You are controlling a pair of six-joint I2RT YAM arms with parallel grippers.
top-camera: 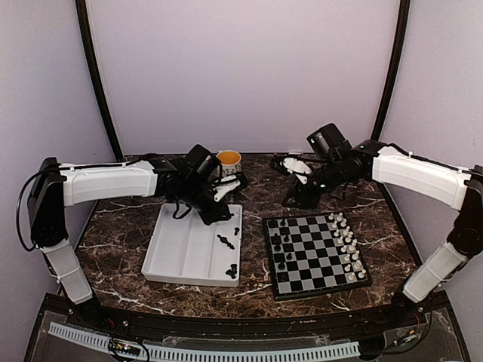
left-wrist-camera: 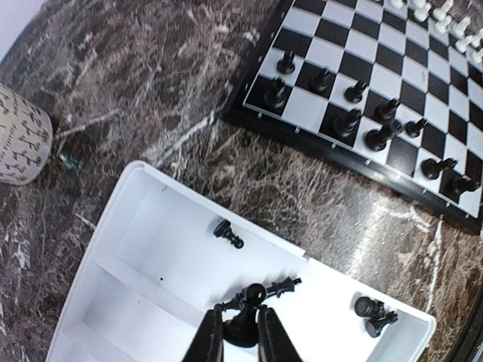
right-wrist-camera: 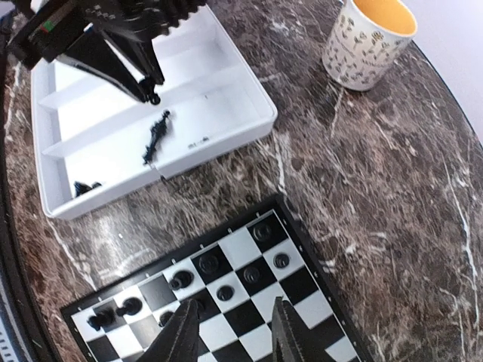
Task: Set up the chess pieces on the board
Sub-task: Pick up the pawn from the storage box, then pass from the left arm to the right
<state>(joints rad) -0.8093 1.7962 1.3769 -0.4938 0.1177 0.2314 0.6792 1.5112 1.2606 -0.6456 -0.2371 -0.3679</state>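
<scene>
So the left gripper (left-wrist-camera: 240, 323) is pinched tight on a black piece (left-wrist-camera: 247, 317) above the white tray (left-wrist-camera: 136, 226); it's well off the tray floor. One loose chessman (left-wrist-camera: 283, 286) lies right at the fingertips, another one (left-wrist-camera: 228, 232) a bit past them, and a pair (left-wrist-camera: 373, 313) sits off to their right. The board (left-wrist-camera: 362, 45) is beyond the tray, up and right of the fingers, with black pieces (left-wrist-camera: 355, 121) along its near side. The mug (left-wrist-camera: 19, 136) is far left. The right gripper (right-wrist-camera: 235, 305) hangs over the board's black side, fingers spread, nothing between them.
</scene>
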